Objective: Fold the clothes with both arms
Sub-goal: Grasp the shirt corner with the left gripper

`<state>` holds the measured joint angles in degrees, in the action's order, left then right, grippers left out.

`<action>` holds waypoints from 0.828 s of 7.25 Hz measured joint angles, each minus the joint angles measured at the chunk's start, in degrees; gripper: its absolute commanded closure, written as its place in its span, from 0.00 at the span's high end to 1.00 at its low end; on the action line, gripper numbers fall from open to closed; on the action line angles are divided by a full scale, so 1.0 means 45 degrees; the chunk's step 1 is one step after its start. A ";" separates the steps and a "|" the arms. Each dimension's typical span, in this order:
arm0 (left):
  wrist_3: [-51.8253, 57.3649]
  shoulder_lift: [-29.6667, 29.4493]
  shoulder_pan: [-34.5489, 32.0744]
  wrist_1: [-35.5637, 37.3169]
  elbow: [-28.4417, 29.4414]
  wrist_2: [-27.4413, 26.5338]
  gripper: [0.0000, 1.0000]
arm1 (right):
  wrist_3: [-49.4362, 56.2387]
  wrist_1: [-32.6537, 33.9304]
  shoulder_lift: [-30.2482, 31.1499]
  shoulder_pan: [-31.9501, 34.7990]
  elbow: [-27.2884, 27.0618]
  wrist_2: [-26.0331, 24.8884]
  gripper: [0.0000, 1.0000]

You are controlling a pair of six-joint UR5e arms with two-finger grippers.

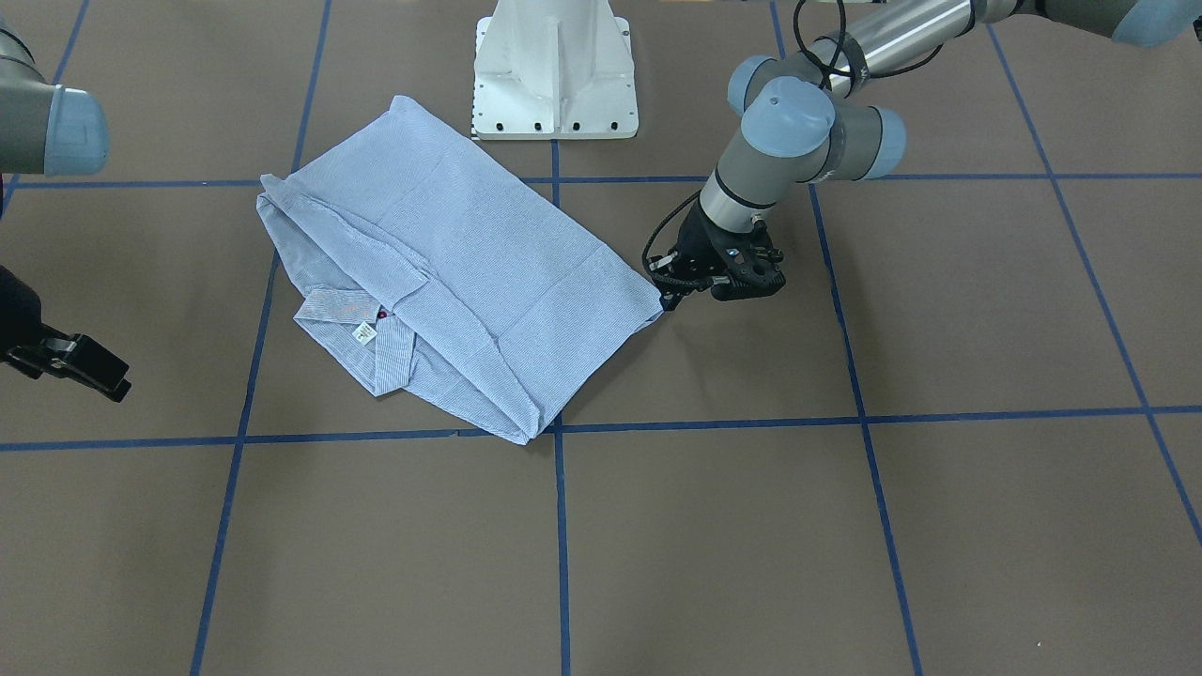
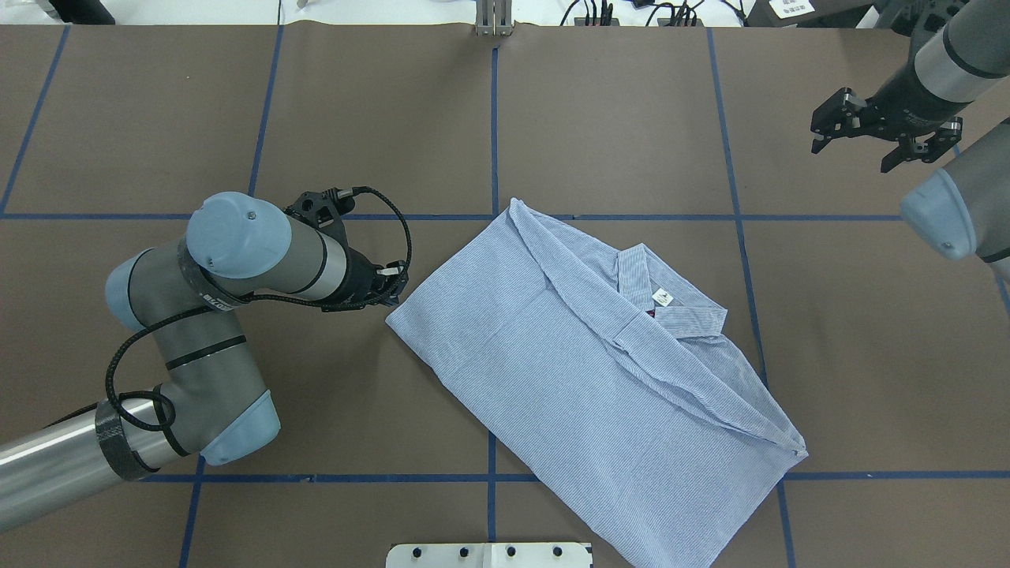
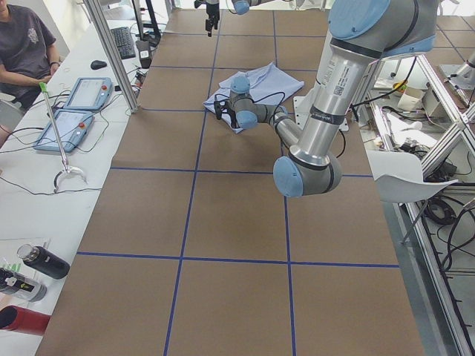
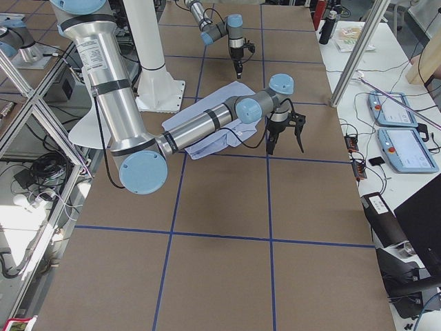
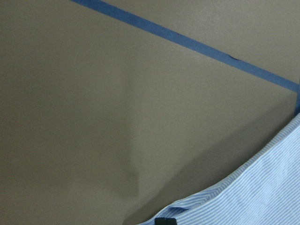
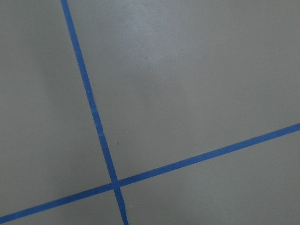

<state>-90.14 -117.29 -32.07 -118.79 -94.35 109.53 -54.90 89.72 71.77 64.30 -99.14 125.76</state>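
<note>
Your shirt [image 1: 470, 253] lies part-folded just before the pedestal base [image 1: 554, 94]. The left gripper [image 1: 672, 300] is closed at its corner; the right gripper [image 2: 860, 150] hangs spread, well away. Next, open the left gripper.

The frame is filled by a flat, matte grey-brown table [image 6: 211, 70]. Two blue tape lines cross on it. One line [image 6: 89, 89] enters at the top edge, left of centre, and runs down to the bottom edge, slanting slightly rightward as it descends. The other line [image 6: 225, 149] enters low on the left edge and rises gently to the right edge, leaving it a little below mid-height. They meet at a crossing [image 6: 116, 184] in the lower left part of the frame. A tiny dark speck [image 6: 118, 143] sits just right of the steep line, above the crossing. The surface looks slightly paler toward the upper middle.
</note>
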 measured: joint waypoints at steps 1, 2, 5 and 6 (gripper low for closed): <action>-0.1076 -0.0036 0.0150 -0.0007 -0.0031 0.0021 0.64 | -0.0009 -0.0001 0.0003 0.0005 -0.0001 0.0037 1.00; -0.2244 -0.0039 0.0438 -0.0056 -0.0103 0.0008 0.64 | -0.0020 -0.0009 0.0006 0.0014 -0.0017 0.0048 1.00; -0.4037 -0.0058 0.1280 -0.0104 -0.0218 -0.0073 0.57 | -0.0057 -0.0016 0.0043 0.0052 -0.0097 0.0056 1.00; -0.4315 -0.0093 0.1481 -0.0106 -0.0223 -0.0078 0.51 | -0.0062 -0.0016 0.0056 0.0058 -0.0098 0.0060 1.00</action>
<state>-109.56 -117.71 -25.40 -119.26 -95.35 109.17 -55.18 89.65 72.02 64.56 -99.58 126.02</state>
